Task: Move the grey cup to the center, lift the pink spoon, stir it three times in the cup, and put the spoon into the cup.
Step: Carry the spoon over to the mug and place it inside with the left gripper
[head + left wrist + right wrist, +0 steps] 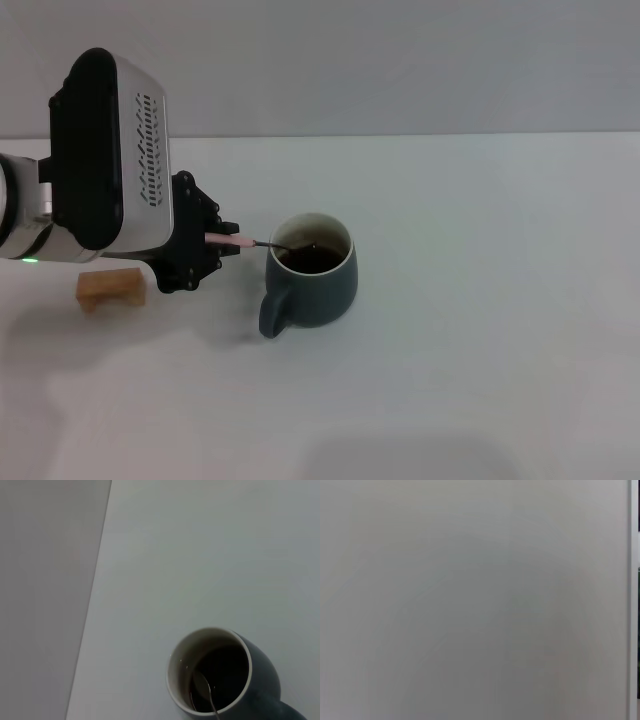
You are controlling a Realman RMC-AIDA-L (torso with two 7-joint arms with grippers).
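Now the left gripper (222, 243) clamps the one pink spoon (238, 241), bowl half-hidden inside the one grey cup (312, 283).

A bare test bench in a lab or robotics workspace, judging by the plain white table (480, 350) and the blank grey wall (400, 60) behind it at 12 o'clock. Little homely shows: only the cup, the spoon and a small tan wooden block (110, 288) toward 9 o'clock.

Silver vented wrist housing with black side panel, black end effector (222, 243), green indicator light.
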